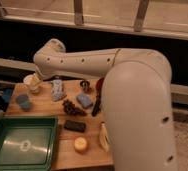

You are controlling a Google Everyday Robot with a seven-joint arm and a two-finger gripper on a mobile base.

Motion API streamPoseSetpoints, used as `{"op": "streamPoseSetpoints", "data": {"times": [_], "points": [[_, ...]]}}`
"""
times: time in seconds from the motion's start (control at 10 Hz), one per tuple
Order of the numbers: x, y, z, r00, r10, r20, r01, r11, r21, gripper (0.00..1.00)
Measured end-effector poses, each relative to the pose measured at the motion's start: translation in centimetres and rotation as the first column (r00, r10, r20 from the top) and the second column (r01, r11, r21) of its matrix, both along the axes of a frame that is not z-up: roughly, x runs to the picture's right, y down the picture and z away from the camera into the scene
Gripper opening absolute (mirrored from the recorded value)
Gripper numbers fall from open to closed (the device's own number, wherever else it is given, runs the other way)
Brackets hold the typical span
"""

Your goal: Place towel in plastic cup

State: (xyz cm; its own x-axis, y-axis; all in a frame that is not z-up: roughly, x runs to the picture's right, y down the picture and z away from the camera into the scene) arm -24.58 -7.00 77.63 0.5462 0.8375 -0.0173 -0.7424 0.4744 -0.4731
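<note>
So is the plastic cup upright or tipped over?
Upright: the plastic cup stands rim-up at the back left corner of the table; the gripper is well above its rim.

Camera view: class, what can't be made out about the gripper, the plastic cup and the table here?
Camera view, gripper above the plastic cup: overlaps the cup's rim, exact height unreadable.
Camera view, table: right part hidden behind the arm.
Camera view, green tray: cut by the bottom edge.

Two cups, one towel, jaws high above cup
</note>
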Motion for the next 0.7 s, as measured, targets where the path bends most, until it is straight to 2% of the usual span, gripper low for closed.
{"op": "streamPoseSetpoints", "data": {"times": [0.2,0.5,0.7], "points": [[-0.5,-0.2,1.0,1.000,-0.008,0.002,0.008,0.9998,-0.016,0.80],[-0.1,-0.2,0.7,1.000,-0.021,-0.009,0.021,0.9997,-0.011,0.80],[0.7,-0.1,0.7,0.997,-0.031,-0.074,0.032,0.9995,0.000,0.80]]}}
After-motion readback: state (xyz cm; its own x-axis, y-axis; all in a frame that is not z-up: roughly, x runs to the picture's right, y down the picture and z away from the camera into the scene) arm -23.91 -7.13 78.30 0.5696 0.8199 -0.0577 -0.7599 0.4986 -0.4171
